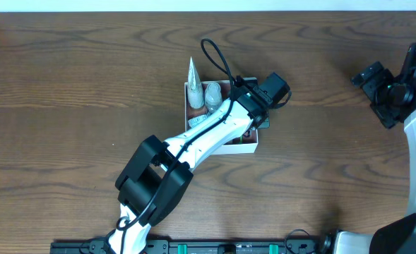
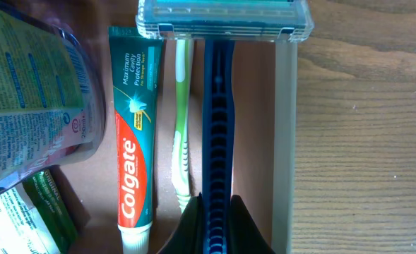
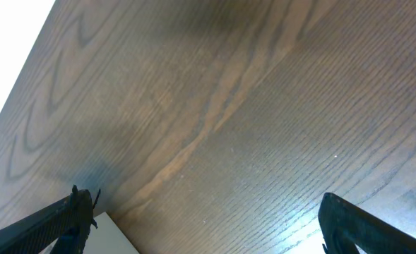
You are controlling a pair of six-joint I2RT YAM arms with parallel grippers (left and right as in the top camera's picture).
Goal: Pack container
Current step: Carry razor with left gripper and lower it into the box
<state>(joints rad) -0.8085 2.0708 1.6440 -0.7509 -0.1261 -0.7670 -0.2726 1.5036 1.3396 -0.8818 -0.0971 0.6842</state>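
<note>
The container [image 1: 239, 149], a shallow white-walled box with a pinkish-brown inside, sits mid-table under my left arm. In the left wrist view my left gripper [image 2: 216, 206] is shut on the handle of a blue razor [image 2: 217, 120], which lies along the container's right wall [image 2: 285, 141]; the razor's clear-capped head [image 2: 225, 17] is at the far end. Beside it lie a green toothbrush [image 2: 182, 120] and a Colgate toothpaste tube [image 2: 133, 141]. My left gripper [image 1: 248, 113] is low inside the box. My right gripper [image 1: 381, 88] is open and empty at the far right; it also shows in the right wrist view [image 3: 208, 226].
A labelled bottle [image 2: 31, 85] and green-and-white packets [image 2: 45, 212] fill the container's other side. A white cone-topped tube [image 1: 194, 85] and a rounded bottle [image 1: 212, 95] show at its far-left corner. Bare wooden table [image 1: 66, 106] lies around it. A white corner [image 3: 112, 236] shows below the right wrist.
</note>
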